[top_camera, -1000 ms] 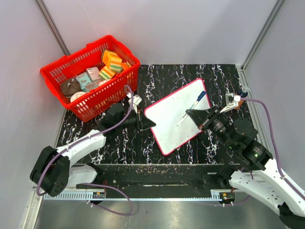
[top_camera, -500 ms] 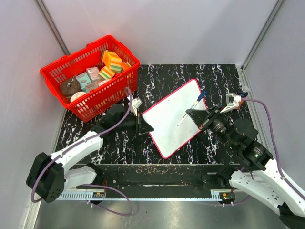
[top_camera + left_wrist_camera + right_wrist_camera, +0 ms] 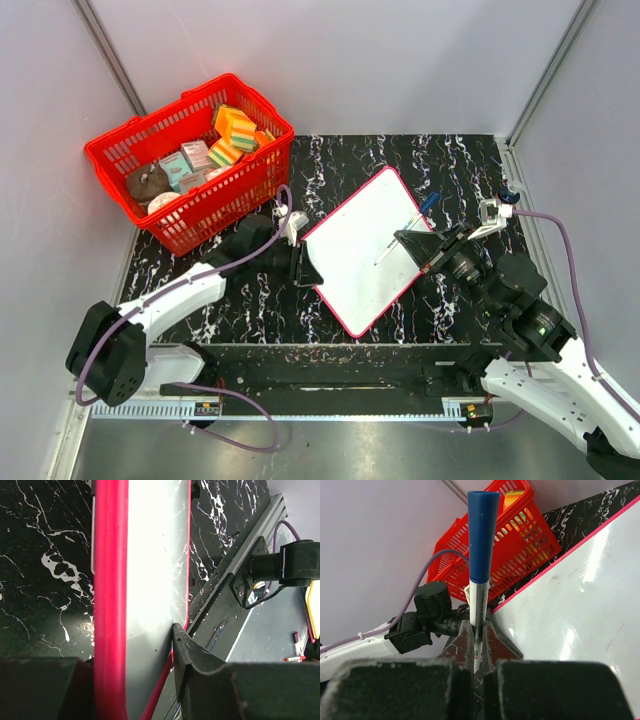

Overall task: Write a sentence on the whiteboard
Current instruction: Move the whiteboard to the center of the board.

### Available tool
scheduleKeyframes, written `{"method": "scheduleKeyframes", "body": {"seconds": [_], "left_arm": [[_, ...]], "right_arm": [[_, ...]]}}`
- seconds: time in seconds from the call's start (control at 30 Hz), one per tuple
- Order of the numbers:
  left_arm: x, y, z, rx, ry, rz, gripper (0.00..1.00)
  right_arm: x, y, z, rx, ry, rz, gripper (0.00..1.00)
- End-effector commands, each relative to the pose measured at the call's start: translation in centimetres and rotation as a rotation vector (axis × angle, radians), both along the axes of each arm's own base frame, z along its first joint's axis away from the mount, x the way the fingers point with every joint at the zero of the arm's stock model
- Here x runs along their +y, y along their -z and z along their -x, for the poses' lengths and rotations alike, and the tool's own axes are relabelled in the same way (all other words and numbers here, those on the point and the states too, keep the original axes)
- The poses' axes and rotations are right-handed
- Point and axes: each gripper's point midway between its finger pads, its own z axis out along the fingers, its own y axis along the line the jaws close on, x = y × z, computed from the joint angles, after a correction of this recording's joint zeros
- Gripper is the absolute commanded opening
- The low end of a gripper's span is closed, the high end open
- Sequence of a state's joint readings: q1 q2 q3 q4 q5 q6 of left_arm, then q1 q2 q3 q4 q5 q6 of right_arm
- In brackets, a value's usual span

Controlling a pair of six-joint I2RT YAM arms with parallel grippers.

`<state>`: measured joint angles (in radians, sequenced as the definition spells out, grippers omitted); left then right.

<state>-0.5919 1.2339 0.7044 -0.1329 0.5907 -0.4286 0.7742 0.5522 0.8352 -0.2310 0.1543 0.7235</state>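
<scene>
**A:** What does the room look like?

**B:** Pale grey walls [image 3: 400, 60] close in the far side and both flanks, with metal strips running up the corners. Below them lies a black marble-patterned tabletop with white veins [image 3: 460, 160], and an aluminium rail [image 3: 320, 408] runs along its near edge, where the arms are bolted.

**A:** What's the biggest thing on that surface?

**B:** A red plastic lattice basket [image 3: 215, 205] at the far left. It is filled with yellow-and-green blocks [image 3: 237, 127] and small pastel boxes [image 3: 190, 160].

**A:** And the board?

**B:** The flat white rectangular whiteboard with a thin red-pink rim [image 3: 360, 250] sits mid-table, just right of the basket. It is turned diagonally, with one corner pointing far and right and the opposite one toward the near rail.

**A:** What are the arms doing?

**B:** The left gripper [image 3: 305, 262] is at the board's left edge. In the left wrist view the rim runs between its black fingers [image 3: 200, 675], and the right-hand one touches the board. I cannot tell whether they pinch it or merely straddle it.

**A:** And the right one?

**B:** The right gripper [image 3: 412, 243] reaches over the board's right side from the near right. Its jaws are clamped tight on a white marker pen with a blue cap [image 3: 482, 555]. The capped end points far and right, and the other end slants down over the white face.

**A:** Anything smaller?

**B:** A purple cable [image 3: 560, 240] loops along each arm.
</scene>
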Motion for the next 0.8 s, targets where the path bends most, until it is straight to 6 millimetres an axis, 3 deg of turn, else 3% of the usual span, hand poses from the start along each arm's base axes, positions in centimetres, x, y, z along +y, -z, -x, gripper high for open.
{"method": "scheduleKeyframes", "body": {"seconds": [0.0, 0.23, 0.37, 0.5, 0.77], "left_arm": [[1.3, 2.5, 0.8, -0.010, 0.047, -0.142, 0.31], [2.0, 3.1, 0.6, 0.003, 0.055, -0.215, 0.48], [2.7, 3.3, 0.4, 0.000, 0.038, -0.262, 0.63], [3.1, 2.2, 0.0, -0.045, 0.011, -0.258, 0.73], [3.3, -1.3, 0.3, -0.102, -0.066, -0.155, 0.83]], "right_arm": [[-0.5, -0.4, -0.1, -0.008, 0.026, -0.022, 0.00], [-0.7, -0.4, -0.1, -0.007, 0.033, -0.021, 0.00], [-0.8, -0.5, -0.1, -0.009, 0.040, -0.022, 0.00], [-0.9, -0.5, -0.1, -0.010, 0.044, -0.024, 0.00], [-1.0, -0.7, -0.1, -0.014, 0.044, -0.024, 0.00]]}}
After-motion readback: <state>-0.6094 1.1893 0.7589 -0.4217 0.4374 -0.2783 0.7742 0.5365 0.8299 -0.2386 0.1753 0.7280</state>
